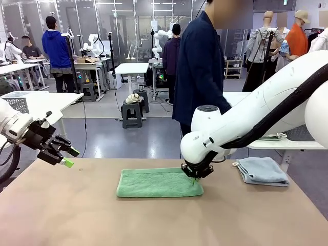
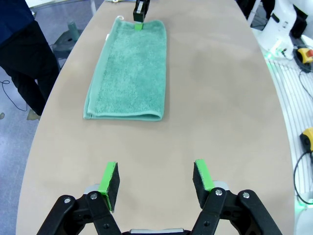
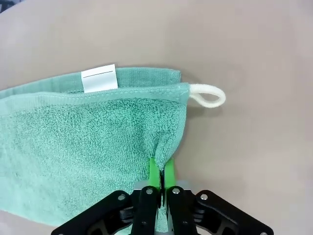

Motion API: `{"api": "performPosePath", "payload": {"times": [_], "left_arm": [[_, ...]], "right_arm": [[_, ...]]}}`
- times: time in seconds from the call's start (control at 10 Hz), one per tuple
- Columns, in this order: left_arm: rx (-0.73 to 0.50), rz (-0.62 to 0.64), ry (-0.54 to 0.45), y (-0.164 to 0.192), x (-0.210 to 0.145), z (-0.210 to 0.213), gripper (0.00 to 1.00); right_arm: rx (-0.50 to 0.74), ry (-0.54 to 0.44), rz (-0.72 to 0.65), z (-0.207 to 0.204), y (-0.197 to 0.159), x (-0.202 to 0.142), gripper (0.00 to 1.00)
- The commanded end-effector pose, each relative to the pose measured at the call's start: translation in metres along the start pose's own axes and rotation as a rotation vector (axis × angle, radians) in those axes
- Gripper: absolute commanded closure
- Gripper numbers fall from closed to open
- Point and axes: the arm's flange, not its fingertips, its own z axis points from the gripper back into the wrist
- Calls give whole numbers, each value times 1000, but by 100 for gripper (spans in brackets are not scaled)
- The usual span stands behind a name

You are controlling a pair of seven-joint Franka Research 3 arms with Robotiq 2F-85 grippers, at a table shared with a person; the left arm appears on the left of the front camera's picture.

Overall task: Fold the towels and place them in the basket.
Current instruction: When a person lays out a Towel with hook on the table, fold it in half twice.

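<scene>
A green towel (image 1: 159,183) lies folded in half on the tan table (image 1: 154,220). My right gripper (image 1: 194,179) is down at its right end, shut on the towel's edge. In the right wrist view the right gripper (image 3: 162,169) pinches the green towel (image 3: 88,132) near the corner with the white label (image 3: 99,78) and white loop (image 3: 209,96). A pale blue towel (image 1: 262,170) lies folded at the table's right edge. My left gripper (image 1: 65,156) hovers open over the table's left side; in its wrist view the left gripper (image 2: 156,180) is well short of the green towel (image 2: 128,71). The basket is at the left of the front view.
A person in a dark jacket (image 1: 202,66) stands at the far side of the table, behind my right arm (image 1: 256,113). A white side table (image 1: 43,102) stands beyond the left edge. The table's near half is bare.
</scene>
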Motion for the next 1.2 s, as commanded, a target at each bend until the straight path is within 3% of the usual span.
{"api": "performPosePath", "payload": {"times": [0.0, 0.3, 0.5, 0.7, 1.1], "left_arm": [[6, -2, 6, 0, 2, 0, 23], [6, -2, 6, 0, 2, 0, 23], [6, -2, 6, 0, 2, 0, 23], [6, -2, 6, 0, 2, 0, 23], [6, -2, 6, 0, 2, 0, 23]], "right_arm": [[-34, 0, 9, 12, -28, -8, 100], [-54, -32, 34, 49, -46, -18, 100], [-72, -79, 64, 80, -34, -24, 100], [-101, -113, 99, 104, -5, -19, 100], [-190, -80, 72, 111, 101, -11, 100]]}}
